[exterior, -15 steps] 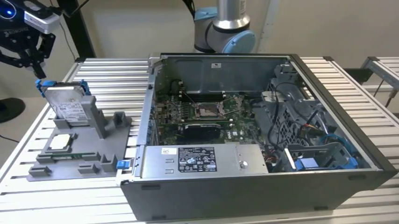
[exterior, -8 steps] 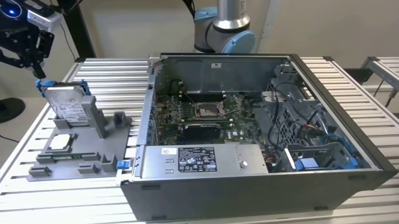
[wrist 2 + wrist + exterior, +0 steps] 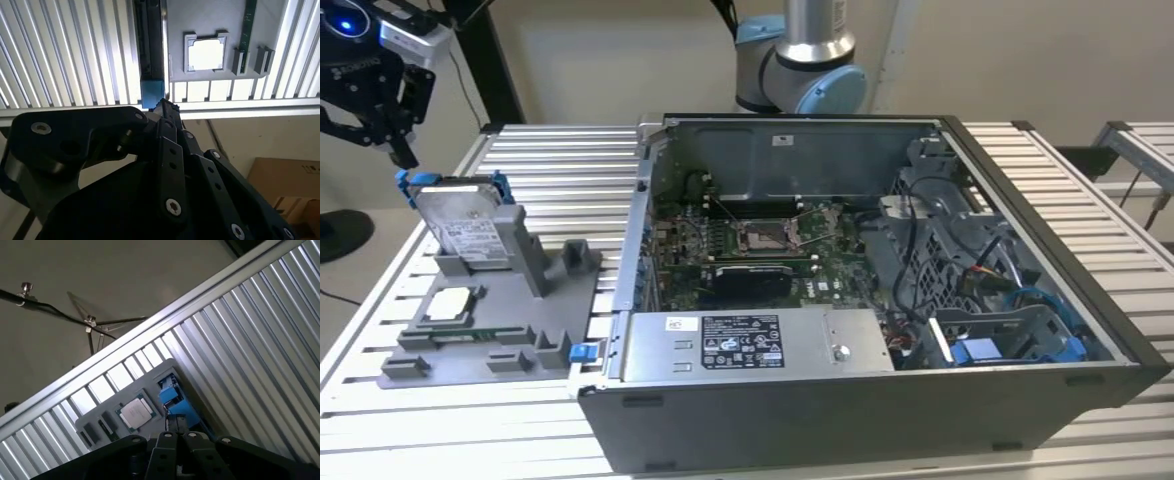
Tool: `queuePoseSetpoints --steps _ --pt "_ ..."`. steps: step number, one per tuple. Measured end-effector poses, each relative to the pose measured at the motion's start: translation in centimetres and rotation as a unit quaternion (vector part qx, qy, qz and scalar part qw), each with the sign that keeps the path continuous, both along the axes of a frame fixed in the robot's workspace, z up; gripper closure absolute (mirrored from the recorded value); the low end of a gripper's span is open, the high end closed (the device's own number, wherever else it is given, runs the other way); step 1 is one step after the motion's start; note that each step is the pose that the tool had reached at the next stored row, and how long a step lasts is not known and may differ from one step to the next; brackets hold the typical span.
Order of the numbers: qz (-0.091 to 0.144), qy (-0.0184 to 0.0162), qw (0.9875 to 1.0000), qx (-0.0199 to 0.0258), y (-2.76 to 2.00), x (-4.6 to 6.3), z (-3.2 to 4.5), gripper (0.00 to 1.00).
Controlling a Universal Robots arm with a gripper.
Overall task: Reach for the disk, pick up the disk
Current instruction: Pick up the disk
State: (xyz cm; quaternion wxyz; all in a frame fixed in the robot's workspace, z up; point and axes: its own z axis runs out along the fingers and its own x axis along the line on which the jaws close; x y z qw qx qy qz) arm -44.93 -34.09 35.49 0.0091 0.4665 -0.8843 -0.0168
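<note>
Exterior view: gripper point(image 3: 398, 148) hangs just above the upper corner of the disk point(image 3: 460, 222), which stands upright in the grey fixture point(image 3: 520, 300). How far the tool is open cannot be told. In both wrist views the tool's body partly hides the disk's blue rail point(image 3: 152, 94), with the square chip point(image 3: 205, 54) nearby.

Open computer case point(image 3: 854, 410) and grey fixture point(image 3: 547, 272) on a slatted table point(image 3: 560, 150)
The case lay across the table's middle, motherboard point(image 3: 761, 240) exposed. The fixture sat just beside it toward the edge at the exterior view's left, with a small square chip point(image 3: 450, 305) in its base.
</note>
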Motion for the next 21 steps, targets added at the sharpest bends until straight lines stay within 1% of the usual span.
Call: queuePoseSetpoints --steps 3,5,9,12,14,16,18,21 --pt "0.002 0.0000 1.0000 0.0000 0.00 0.00 0.00 1.00" --pt "0.010 0.0001 1.0000 0.0000 0.00 0.00 0.01 1.00" --pt "0.033 0.0000 0.9995 0.0000 0.00 0.00 0.00 1.00" --pt "0.055 0.0000 0.9985 0.0000 0.00 0.00 0.00 1.00" --pt "0.073 0.0000 0.9974 0.0000 0.00 0.00 0.00 1.00" --pt "0.091 -0.0002 0.9958 0.0000 0.00 0.00 0.00 1.00" --pt "0.109 -0.0011 0.9940 -0.0001 0.01 0.00 -0.01 1.00" --pt "0.135 -0.0039 0.9909 -0.0003 0.01 0.00 -0.01 1.00"
